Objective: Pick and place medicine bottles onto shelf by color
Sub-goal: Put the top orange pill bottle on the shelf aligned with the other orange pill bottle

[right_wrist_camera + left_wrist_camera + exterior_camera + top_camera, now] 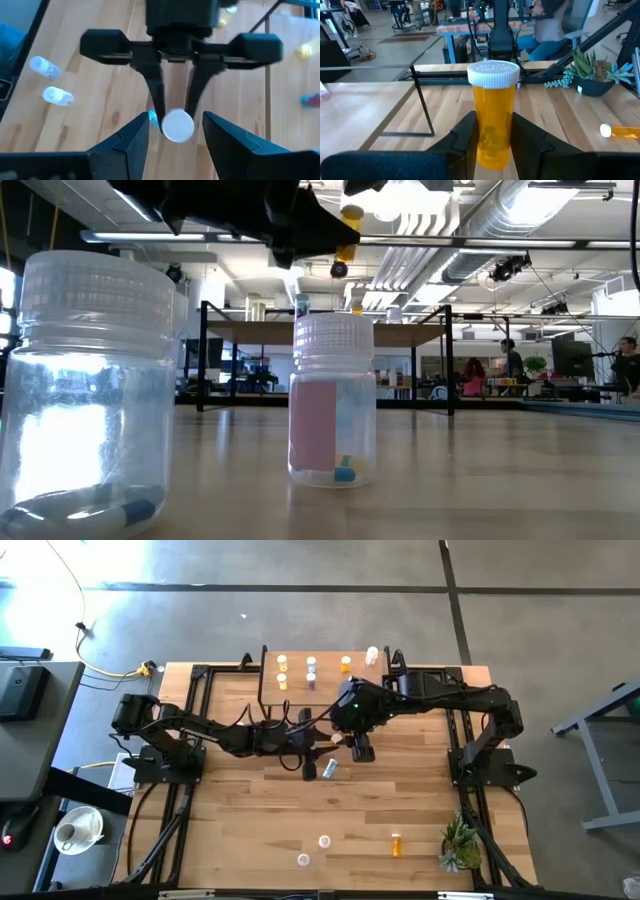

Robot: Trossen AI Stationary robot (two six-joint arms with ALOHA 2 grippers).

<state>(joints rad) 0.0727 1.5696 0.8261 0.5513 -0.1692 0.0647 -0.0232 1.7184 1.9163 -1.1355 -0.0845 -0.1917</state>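
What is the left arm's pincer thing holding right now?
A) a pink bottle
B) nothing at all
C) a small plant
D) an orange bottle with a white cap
D: in the left wrist view, the left gripper has its jaws shut on an upright orange bottle with a white cap.

The nearest clear bottle (85,395) is cut off by the low view's edges.

Left dark six-joint arm reaches toward mid-bench; its two-finger left hand (492,137) is clamped on an upright orange cylindrical medicine bottle with a white cap (493,117). Right dark arm extends inward, its right hand (361,748) spread, facing the left hand.
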